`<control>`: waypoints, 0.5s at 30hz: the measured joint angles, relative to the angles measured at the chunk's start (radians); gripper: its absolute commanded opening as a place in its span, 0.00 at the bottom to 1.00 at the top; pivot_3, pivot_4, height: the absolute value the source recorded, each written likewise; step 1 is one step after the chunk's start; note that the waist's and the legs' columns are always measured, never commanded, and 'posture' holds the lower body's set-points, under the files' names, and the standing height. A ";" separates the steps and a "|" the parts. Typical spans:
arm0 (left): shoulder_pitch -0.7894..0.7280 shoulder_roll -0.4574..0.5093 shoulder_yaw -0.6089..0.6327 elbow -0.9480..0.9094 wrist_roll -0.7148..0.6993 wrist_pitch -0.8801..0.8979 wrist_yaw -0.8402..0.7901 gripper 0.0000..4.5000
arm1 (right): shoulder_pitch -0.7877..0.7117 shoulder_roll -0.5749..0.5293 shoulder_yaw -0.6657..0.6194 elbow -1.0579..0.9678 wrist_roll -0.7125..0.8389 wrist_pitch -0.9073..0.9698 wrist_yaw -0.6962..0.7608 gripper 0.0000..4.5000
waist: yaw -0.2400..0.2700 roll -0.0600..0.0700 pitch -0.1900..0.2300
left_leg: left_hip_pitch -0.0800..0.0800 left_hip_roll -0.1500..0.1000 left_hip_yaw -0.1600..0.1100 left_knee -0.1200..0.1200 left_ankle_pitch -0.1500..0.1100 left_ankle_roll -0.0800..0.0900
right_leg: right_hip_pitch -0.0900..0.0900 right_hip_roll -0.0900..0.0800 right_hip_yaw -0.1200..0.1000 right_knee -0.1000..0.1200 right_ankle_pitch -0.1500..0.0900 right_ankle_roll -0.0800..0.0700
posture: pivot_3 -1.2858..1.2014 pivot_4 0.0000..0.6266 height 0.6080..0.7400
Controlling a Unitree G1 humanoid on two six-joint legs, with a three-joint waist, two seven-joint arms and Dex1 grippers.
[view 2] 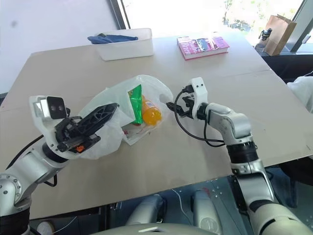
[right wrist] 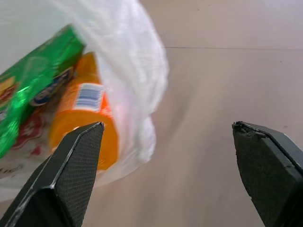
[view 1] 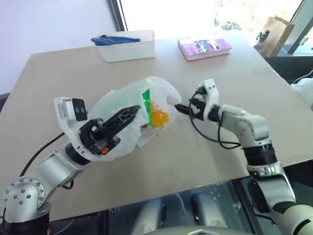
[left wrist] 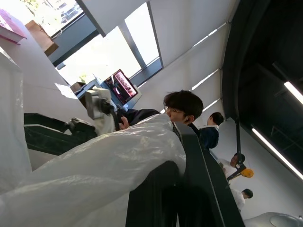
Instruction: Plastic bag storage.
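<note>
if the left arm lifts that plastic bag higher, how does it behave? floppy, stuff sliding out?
Likely floppy: the plastic bag drapes and crinkles over the shut left gripper. The orange bottle and green snack packet sit inside near its open mouth, so they may slide or roll out. The right gripper is open beside it.

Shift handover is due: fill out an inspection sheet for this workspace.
Surface: tan table, bare in front.
Job's things: plastic bag lying mouth open, orange bottle and green packet inside.
Clutter: white tub holding a blue cloth; pink book, both at the far edge.
Grippers: left claw shut on the bag; right claw open, empty, beside the bag's mouth.
Cables: black cable looped at the right wrist.
Surroundings: paper bag by the window; people in the left wrist view.
</note>
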 measured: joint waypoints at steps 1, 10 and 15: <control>0.000 -0.002 0.001 0.000 0.000 0.000 0.005 0.00 | -0.023 0.010 0.000 0.051 -0.007 -0.026 0.019 0.98 | 0.001 0.000 0.000 | 0.000 0.000 0.000 0.000 0.000 0.000 | 0.000 0.000 0.000 0.000 0.000 0.000 | 0.52 0.24 1.00; -0.081 -0.119 0.019 -0.008 0.001 -0.050 0.037 0.00 | -0.075 0.008 -0.103 0.112 0.137 0.041 0.209 0.04 | 0.012 0.000 0.000 | -0.003 0.000 -0.004 0.002 0.000 0.000 | 0.000 -0.002 -0.004 -0.002 0.000 0.000 | 0.52 0.24 1.00; -0.500 -0.224 0.131 0.127 0.001 -0.086 0.114 0.00 | -0.201 0.020 -0.414 0.050 0.607 0.285 0.202 0.02 | 0.016 -0.001 0.002 | -0.004 -0.001 -0.007 0.005 0.000 0.000 | 0.001 0.000 -0.009 0.001 0.001 -0.001 | 0.52 0.24 1.00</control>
